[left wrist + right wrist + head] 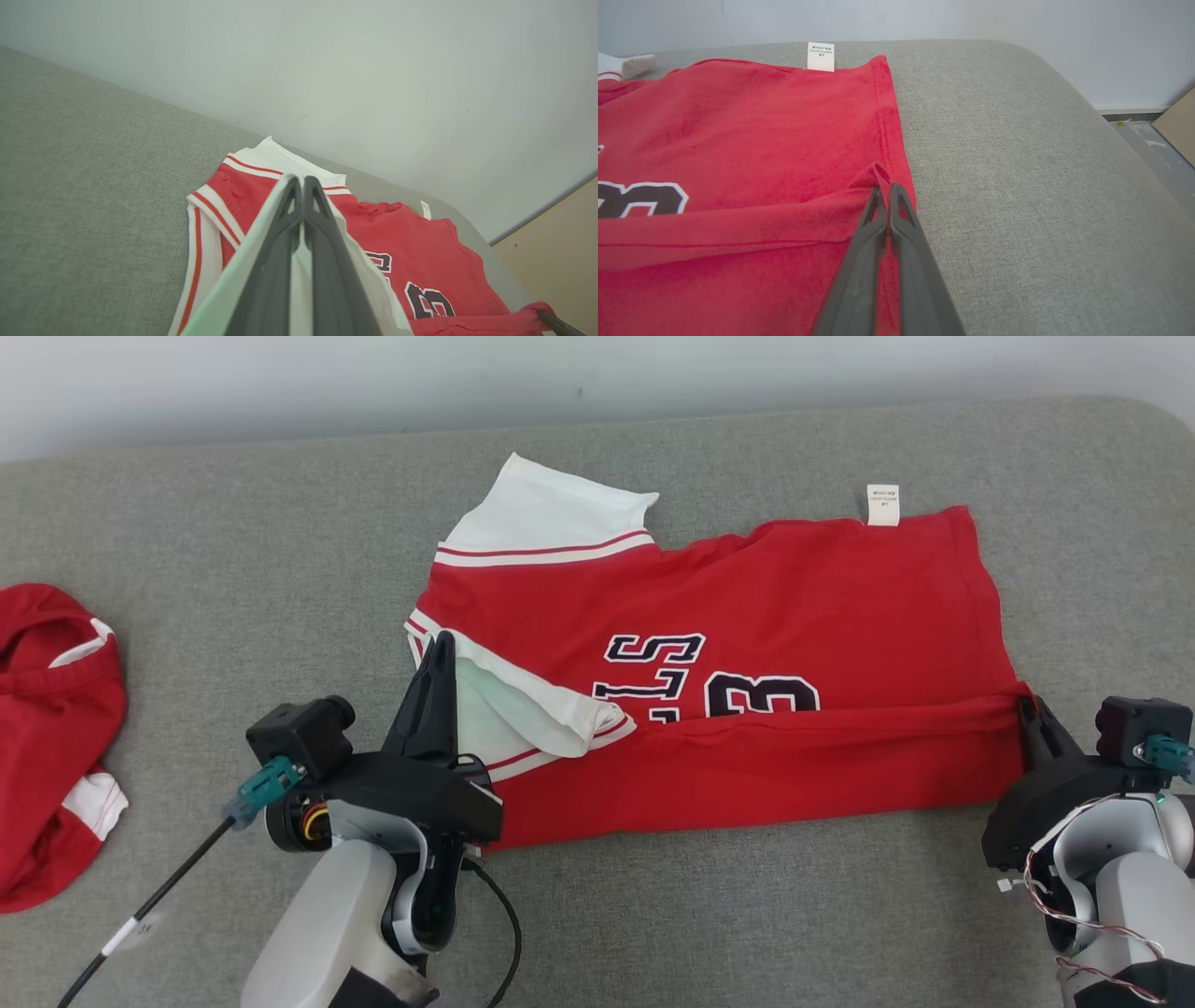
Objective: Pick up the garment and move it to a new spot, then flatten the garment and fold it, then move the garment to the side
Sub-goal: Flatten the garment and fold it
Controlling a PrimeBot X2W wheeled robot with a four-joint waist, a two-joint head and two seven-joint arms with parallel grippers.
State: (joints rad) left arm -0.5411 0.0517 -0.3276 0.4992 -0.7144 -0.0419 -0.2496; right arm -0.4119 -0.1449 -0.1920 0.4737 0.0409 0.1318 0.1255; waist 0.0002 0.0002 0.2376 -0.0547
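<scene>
- On the grey cushion [653,915], seen from the head, the garment [747,616] lay spread sideways: white-trimmed shoulders toward the robot's left, hem toward its right.
  - The left gripper [441,649] was pinched shut on the white armhole edge. The right gripper [1027,702] was closed on the near hem corner.
  - The near long edge was turned up over the lettering, so I judged the move and flattening done and the first lengthwise fold under way. The later folds and the move aside remained.
  - Bare cushion ran along the near side. Beyond the far edge the strip was narrower, and a white label [882,504] stuck out there toward the wall.
  - Another red garment [51,737] sat crumpled well apart at the far left (a limit on any sideways move that way).
- Along the left wrist's fingers, the left gripper [302,181] had its tips together with white fabric draped over both sides.
  - The garment [397,233] stretched away beyond the tips, and open cushion [93,186] lay to that view's left.
  - The pale wall stood close behind the far shoulder.
- Along the right wrist's fingers, the right gripper [885,187] was clamped on a raised fold of red cloth just inside the hem of the garment [738,130].
  - The label [821,57] marked the far corner.
  - Past the hem, the cushion [1017,163] was bare up to its rounded end, then dropped to the floor [1153,154]. That looked like modest room for setting the folded piece aside.
</scene>
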